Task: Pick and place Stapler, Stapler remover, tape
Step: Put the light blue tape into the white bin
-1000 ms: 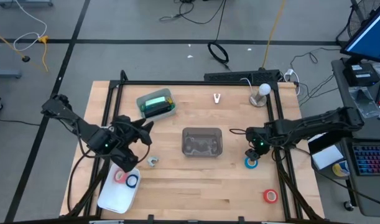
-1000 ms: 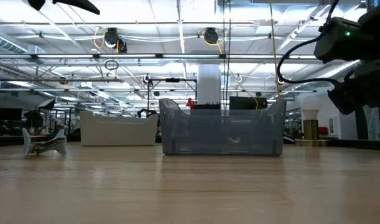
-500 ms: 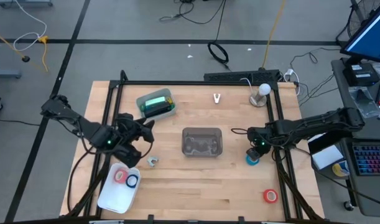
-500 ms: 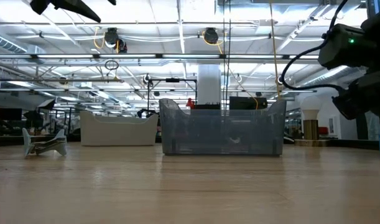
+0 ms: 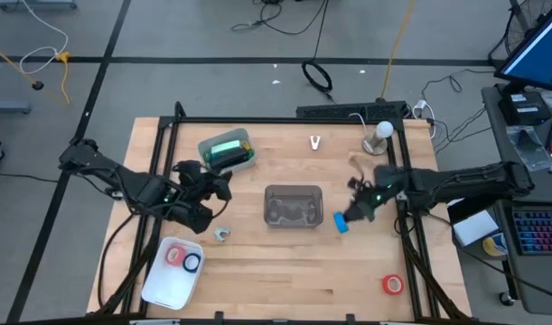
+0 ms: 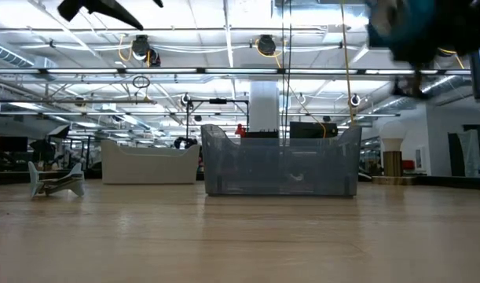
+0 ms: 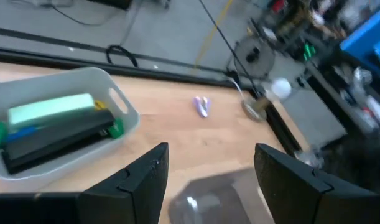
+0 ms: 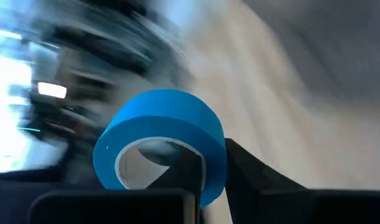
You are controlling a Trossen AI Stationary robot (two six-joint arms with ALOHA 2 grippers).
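Observation:
A blue tape roll hangs just right of the clear bin, and my right gripper is shut on it. In the low view this gripper is a blur high up. The mint-green stapler lies in a white tray at the far left. My left gripper hovers open just near of that tray, with nothing between its fingers. A small pale stapler remover rests on the table. A red tape roll lies near the front right. My right gripper has the blue roll's wall pinched with one finger inside the centre hole and the other outside. The roll is lifted clear of the table and sticks out beyond the fingertips.
A white tray at the front left holds a red and a blue tape ring. A small pale clip and a white ball lamp stand near the far edge. Black frame bars run along both table sides.
My right gripper has shut on the blue tape roll, lifted it clear of the table and carried it toward the left, up to the clear bin. My left gripper has drifted toward the far edge and the stapler's tray, staying open.

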